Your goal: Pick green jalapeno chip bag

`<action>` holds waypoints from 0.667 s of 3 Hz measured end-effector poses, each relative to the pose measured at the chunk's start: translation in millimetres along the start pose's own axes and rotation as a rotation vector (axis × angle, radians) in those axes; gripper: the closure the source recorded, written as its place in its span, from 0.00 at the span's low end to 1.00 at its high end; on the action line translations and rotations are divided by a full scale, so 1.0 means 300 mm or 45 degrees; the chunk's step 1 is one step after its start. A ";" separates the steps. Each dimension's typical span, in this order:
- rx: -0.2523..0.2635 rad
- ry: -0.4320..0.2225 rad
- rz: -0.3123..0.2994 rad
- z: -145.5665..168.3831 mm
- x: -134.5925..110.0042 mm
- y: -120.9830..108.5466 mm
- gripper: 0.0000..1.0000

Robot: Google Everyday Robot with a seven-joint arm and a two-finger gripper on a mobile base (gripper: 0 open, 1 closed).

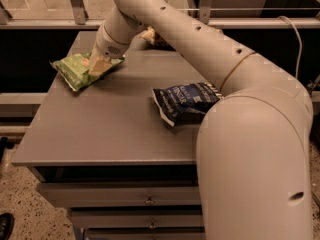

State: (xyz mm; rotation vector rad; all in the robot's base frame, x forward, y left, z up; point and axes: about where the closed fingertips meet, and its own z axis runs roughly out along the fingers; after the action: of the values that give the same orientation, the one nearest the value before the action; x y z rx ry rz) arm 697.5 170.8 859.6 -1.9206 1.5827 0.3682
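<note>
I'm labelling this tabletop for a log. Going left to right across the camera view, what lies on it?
green jalapeno chip bag → gripper, down on that bag's right part → tan snack bag behind the arm → dark blue bag

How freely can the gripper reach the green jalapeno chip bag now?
Probably yes: the gripper sits on the green jalapeno chip bag, with nothing between them; the dark blue bag lies apart.
</note>
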 end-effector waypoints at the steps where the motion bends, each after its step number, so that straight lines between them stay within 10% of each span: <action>1: 0.048 -0.013 -0.007 -0.062 -0.024 -0.009 0.99; 2: 0.122 -0.045 -0.031 -0.143 -0.076 -0.023 1.00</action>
State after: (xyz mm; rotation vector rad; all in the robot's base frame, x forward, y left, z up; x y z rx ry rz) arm 691.4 162.9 907.8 -1.8494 1.5259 0.3089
